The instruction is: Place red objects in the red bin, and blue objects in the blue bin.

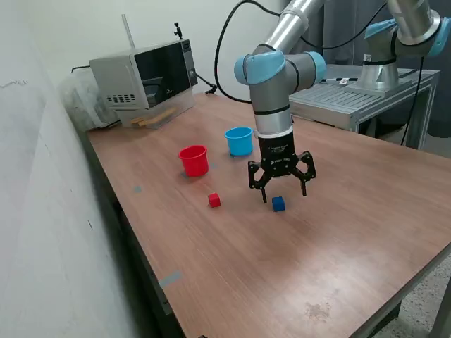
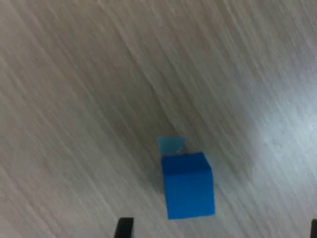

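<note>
One dark blue cube [image 1: 278, 203] lies on the wooden table, and fills the lower middle of the wrist view [image 2: 188, 185]. My gripper [image 1: 284, 196] hangs open just above and behind it, fingers spread, empty; two fingertips show in the wrist view. One red cube [image 1: 214, 201] lies to the exterior view's left of the blue cube. The red cup [image 1: 194, 160] and the light blue cup [image 1: 239, 140] stand upright behind them. I cannot see inside the cups. No other cubes are in view.
A microwave [image 1: 144, 77] stands at the far left corner of the table [image 1: 282, 267]. A second arm on a metal stand [image 1: 366, 91] is at the back right. A wall runs along the exterior view's left.
</note>
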